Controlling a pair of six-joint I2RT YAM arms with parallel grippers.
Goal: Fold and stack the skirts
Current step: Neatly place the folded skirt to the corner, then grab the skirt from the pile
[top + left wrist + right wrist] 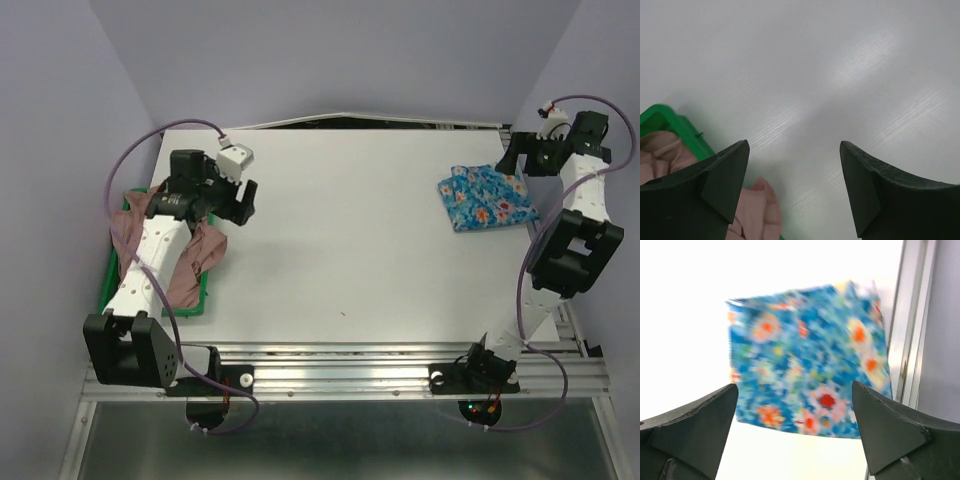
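1. Nearest the arm bases, at about 9 o'clock on the table [340, 250], sits the green tray [106, 285]. Its long side runs from 12 to 6 o'clock.
2. The pink skirt [196, 265] lies crumpled in that tray, unfolded. One lobe spills over the rim that faces the table's middle, toward 3 o'clock. The left arm crosses over the heap, so the skirt's own long axis cannot be read.
3. The left gripper [243, 197] hangs over bare table just past the tray's far corner, with its fingers spread and nothing between them. The pink skirt lies at about 7 o'clock from it. In the left wrist view the cloth [757, 212] and the tray corner [670, 120] show low on the left, beside the left finger.
4. That offset looks like the one that matters: the left arm is by far the nearer to the pink skirt, and I judge it must swing back toward 7 o'clock and drop onto the spilled lobe.
5. Farther off, at about 2 o'clock on the table, the blue flowered skirt [487, 197] lies folded into a flat packet. Its long axis runs roughly from 10 to 4 o'clock.
6. Farthest, the right gripper [512, 160] hovers close to that packet's far right corner, jaws wide apart and holding nothing. The packet [805, 375] lies at about 7 o'clock from it and shows beyond the gap between its fingers.
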